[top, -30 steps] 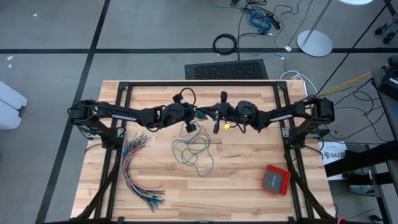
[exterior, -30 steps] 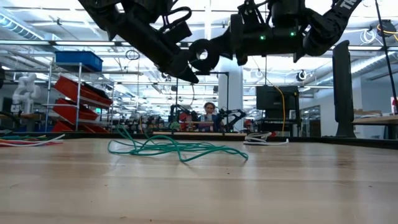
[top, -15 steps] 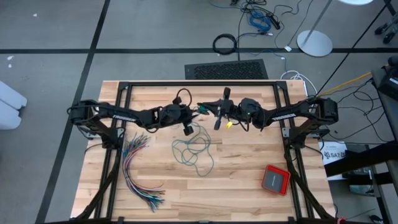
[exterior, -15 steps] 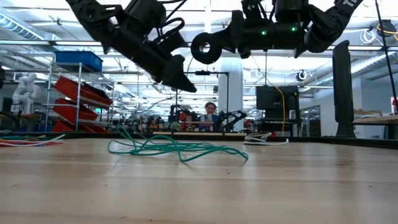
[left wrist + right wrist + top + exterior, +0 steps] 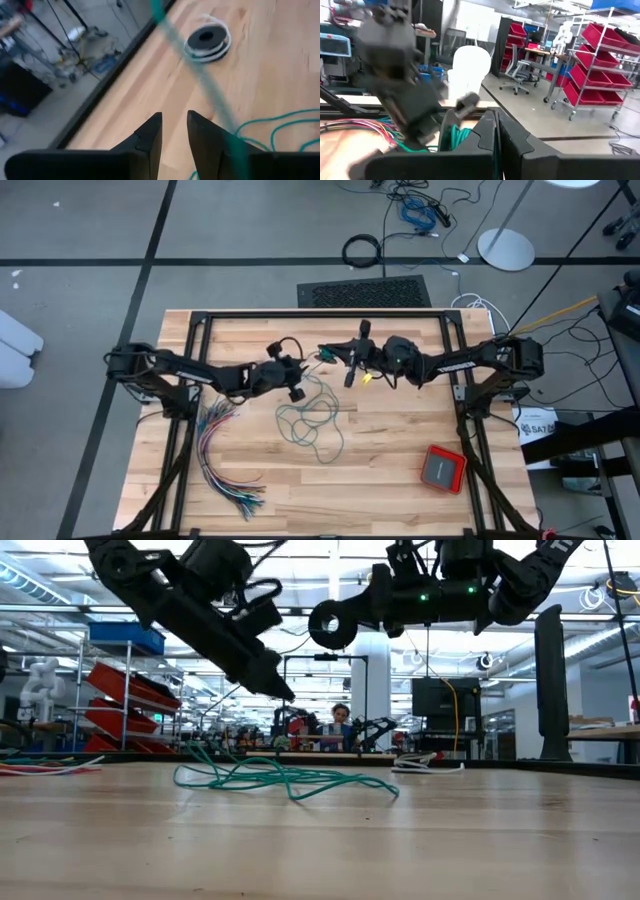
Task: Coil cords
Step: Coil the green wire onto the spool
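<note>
The teal cord [image 5: 312,420] lies in a loose tangle on the table's middle [image 5: 280,778]. One strand [image 5: 202,75] rises straight from the tangle to my right gripper [image 5: 326,358], which hangs above the table, shut on a black spool wound with the cord. My left gripper [image 5: 295,390] hovers left of it, above the tangle's far edge. It slants downward and is open by a narrow gap [image 5: 174,131] with nothing between its fingers. The raised strand passes close beside one left finger; whether it touches, I cannot tell. A black-and-white coil [image 5: 207,39] lies flat on the table. My right gripper is shut on the rim of the spool of teal cord, whose strands [image 5: 458,136] show bunched right beside the fingers. The fingers come in about level from the table's right. The rest of the cord hangs down and lies slack on the table.
A fanned bundle of many-coloured wires [image 5: 225,460] lies at the table's left. A red box [image 5: 443,469] sits near the right front corner. The dark frame rails [image 5: 320,314] run along the far edge and both sides.
My left gripper has sunk toward the table and drawn back toward the table's left, away from my right gripper. The teal tangle on the table has kept its shape.
</note>
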You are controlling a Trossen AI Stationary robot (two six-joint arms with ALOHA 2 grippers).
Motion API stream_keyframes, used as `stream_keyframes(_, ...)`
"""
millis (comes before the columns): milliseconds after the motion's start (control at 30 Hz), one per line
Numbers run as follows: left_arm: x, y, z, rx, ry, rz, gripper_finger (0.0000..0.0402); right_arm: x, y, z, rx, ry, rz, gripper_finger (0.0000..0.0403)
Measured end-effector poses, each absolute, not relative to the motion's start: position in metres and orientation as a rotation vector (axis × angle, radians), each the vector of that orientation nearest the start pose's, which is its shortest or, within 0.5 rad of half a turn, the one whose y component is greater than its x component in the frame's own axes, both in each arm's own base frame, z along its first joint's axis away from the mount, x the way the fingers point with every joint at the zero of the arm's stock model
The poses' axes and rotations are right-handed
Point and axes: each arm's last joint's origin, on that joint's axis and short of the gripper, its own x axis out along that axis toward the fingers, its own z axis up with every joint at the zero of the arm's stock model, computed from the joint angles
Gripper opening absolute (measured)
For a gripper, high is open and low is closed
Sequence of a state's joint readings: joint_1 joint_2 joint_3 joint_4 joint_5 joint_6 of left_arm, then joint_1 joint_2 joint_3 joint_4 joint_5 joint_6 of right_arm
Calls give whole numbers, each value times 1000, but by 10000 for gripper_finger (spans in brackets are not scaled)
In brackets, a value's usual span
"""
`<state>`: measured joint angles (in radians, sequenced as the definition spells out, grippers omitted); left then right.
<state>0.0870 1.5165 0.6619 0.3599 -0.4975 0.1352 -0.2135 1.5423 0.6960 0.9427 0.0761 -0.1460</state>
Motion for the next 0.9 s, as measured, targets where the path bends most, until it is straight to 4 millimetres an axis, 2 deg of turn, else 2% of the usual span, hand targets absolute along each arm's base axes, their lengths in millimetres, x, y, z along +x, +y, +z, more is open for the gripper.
stream_keyframes(300, 280, 23, 205, 333, 479, 574, 99, 308, -72, 233, -145, -71, -305, 0)
stream_keyframes(567, 274, 22, 195, 295, 585, 566, 99, 308, -72, 232, -147, -69, -305, 0)
stream_keyframes(900, 273, 7, 196, 315, 580, 537, 99, 308, -72, 232, -146, -64, -305, 0)
